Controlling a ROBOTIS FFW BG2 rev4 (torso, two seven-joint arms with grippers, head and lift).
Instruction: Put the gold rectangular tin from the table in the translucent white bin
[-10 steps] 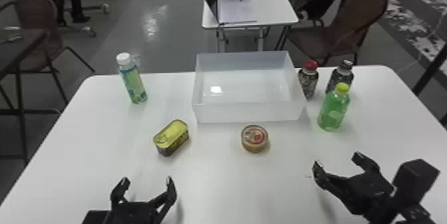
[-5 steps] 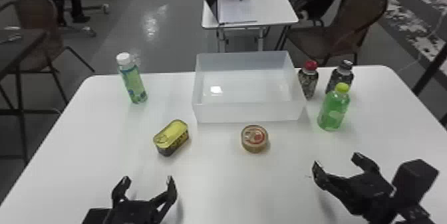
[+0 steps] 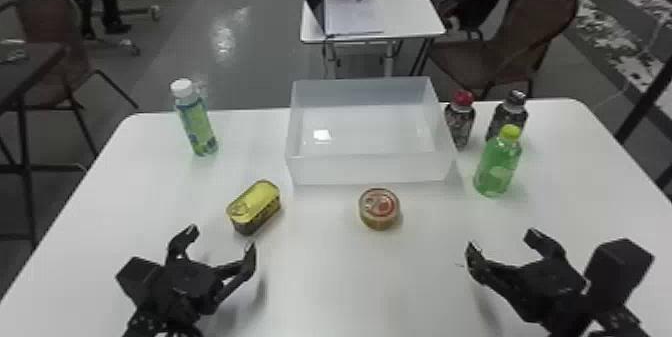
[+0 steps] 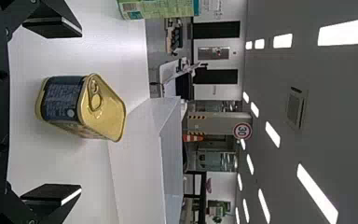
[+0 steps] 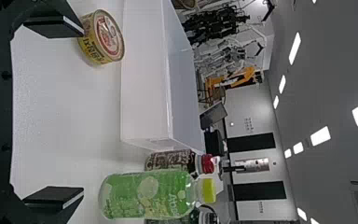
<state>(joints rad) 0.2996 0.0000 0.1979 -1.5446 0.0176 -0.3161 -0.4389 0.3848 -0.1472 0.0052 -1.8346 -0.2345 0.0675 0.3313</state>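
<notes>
In the head view my left gripper [image 3: 218,244] is open in front of the gold rectangular tin [image 3: 255,206], not touching it. The left wrist view has the gold tin [image 4: 81,107] beyond the wide gap of my left gripper [image 4: 51,120]. Behind the tin, to its right, stands the translucent white bin [image 3: 370,168] with nothing inside. My right gripper [image 3: 502,241] is parked at the table's right front, fingers apart and holding nothing; in the right wrist view the same gripper [image 5: 53,116] stands open.
A round can [image 3: 379,208] sits before the bin on the white table [image 3: 350,281]. Right of the bin are a green bottle [image 3: 498,161], a red-capped bottle [image 3: 459,118] and a dark-capped bottle [image 3: 507,113]. A white-capped bottle [image 3: 195,118] stands at the back left.
</notes>
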